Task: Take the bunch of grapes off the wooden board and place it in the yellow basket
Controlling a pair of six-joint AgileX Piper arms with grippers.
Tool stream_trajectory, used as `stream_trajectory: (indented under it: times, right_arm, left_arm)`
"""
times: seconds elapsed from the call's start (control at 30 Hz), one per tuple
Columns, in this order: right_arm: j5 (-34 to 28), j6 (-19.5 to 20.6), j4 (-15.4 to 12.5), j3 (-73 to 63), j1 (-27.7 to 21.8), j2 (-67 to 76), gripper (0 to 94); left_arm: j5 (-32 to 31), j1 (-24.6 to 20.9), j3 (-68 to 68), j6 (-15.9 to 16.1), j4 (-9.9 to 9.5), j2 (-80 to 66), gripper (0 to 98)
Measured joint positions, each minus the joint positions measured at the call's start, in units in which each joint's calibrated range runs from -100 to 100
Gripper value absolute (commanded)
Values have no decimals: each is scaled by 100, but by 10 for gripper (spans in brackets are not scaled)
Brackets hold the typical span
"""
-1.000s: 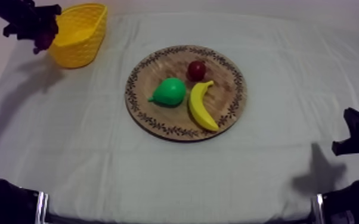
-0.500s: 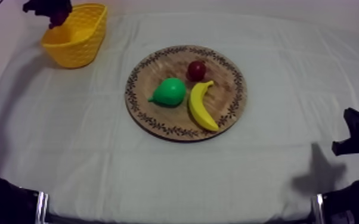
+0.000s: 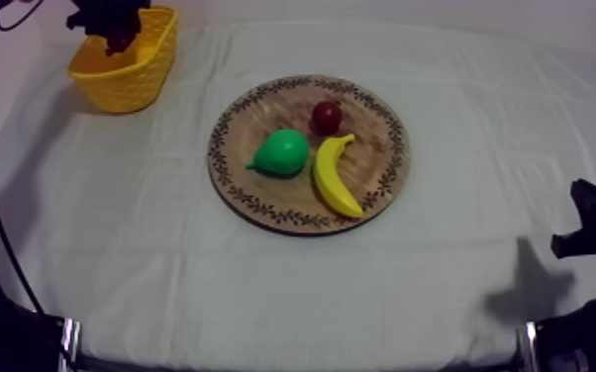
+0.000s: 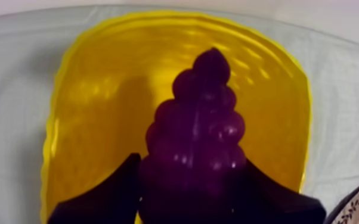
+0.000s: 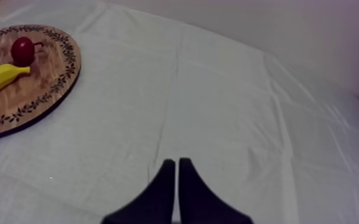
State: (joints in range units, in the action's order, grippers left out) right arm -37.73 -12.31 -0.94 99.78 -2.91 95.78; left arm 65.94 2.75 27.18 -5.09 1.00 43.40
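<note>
Purple grapes (image 4: 197, 137) clamped in L gripper (image 4: 188, 165) over yellow basket (image 4: 95, 89), R gripper (image 5: 177, 162) closed, empty, board (image 5: 49, 67) apart

The bunch of grapes (image 4: 197, 137) looks like glossy, smooth plastic (small highlights on the beads); the yellow basket (image 4: 98, 101) is ribbed, shiny plastic. The board (image 3: 376, 163) is matt grained wood, the tabletop's cloth (image 3: 163, 257) matt and creased.

place: likely robot lab bench | cues: cloth-covered table (image 3: 163, 267); toy banana (image 3: 334, 176) on wooden board (image 3: 386, 148)
</note>
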Motion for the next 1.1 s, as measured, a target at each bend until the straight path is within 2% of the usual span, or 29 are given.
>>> stream_trajectory:
  times: [0.17, 0.33, 0.47, 0.8, 1.1]
  right_arm:
    - [0, 0, 0, 0, 0, 0, 3]
    - [0, 0, 0, 0, 0, 0, 3]
    - [0, 0, 0, 0, 0, 0, 3]
    - [0, 0, 0, 0, 0, 0, 3]
    - [0, 0, 0, 0, 0, 0, 3]
  left_arm:
    - [-55, -16, -135, 0, 13, 46, 454]
    - [-240, -21, -325, 89, 81, 19, 651]
    - [-378, -13, -397, 160, 99, -7, 724]
    - [-780, -48, -662, 106, 124, -102, 758]
    - [-980, -59, -916, 179, 176, -266, 713]
